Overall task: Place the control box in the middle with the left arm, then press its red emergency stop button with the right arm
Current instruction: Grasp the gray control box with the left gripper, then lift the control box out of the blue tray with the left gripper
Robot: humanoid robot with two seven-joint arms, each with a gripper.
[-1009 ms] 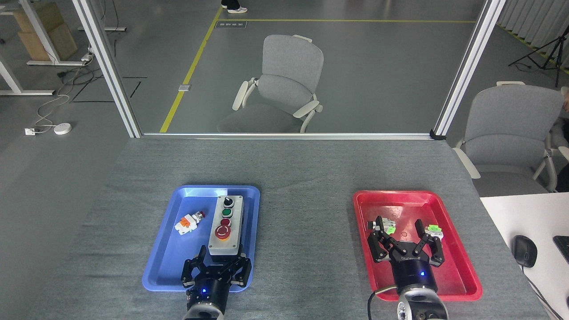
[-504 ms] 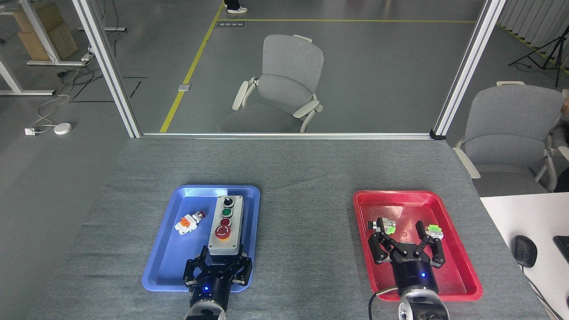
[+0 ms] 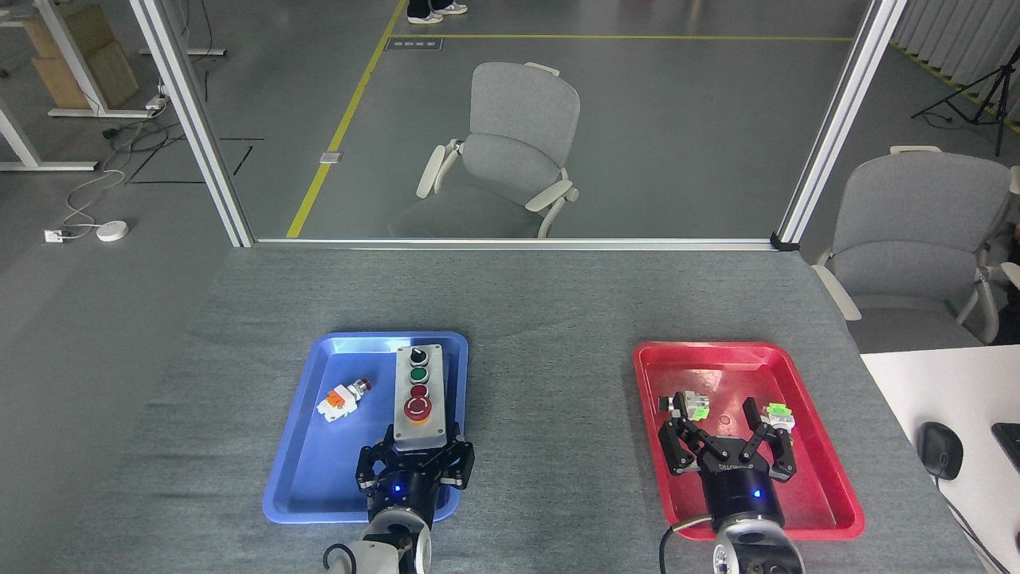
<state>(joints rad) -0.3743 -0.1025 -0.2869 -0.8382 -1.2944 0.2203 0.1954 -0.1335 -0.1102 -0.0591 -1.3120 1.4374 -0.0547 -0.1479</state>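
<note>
The light-grey control box (image 3: 421, 395) is over the right side of the blue tray (image 3: 319, 470), long axis pointing away from me. Its big red emergency stop button (image 3: 417, 408) is the nearest in the row; beyond it come a small red button, a green button and a black knob. My left gripper (image 3: 416, 448) is open around the box's near end, one finger on each side. My right gripper (image 3: 715, 408) hovers open over the red tray (image 3: 829, 494), holding nothing. The bare grey middle (image 3: 550, 383) of the table lies between the two trays.
A loose orange-and-white switch (image 3: 343, 399) with a red tip lies in the blue tray, left of the box. Two small white-and-green parts (image 3: 690, 405) (image 3: 778, 413) sit in the red tray by my right fingers. A black mouse (image 3: 939, 450) rests on a white desk at right.
My left gripper has nudged the box to the right and slightly away from me, turning it straighter. The blue tray shifted slightly right. The right gripper has barely moved.
</note>
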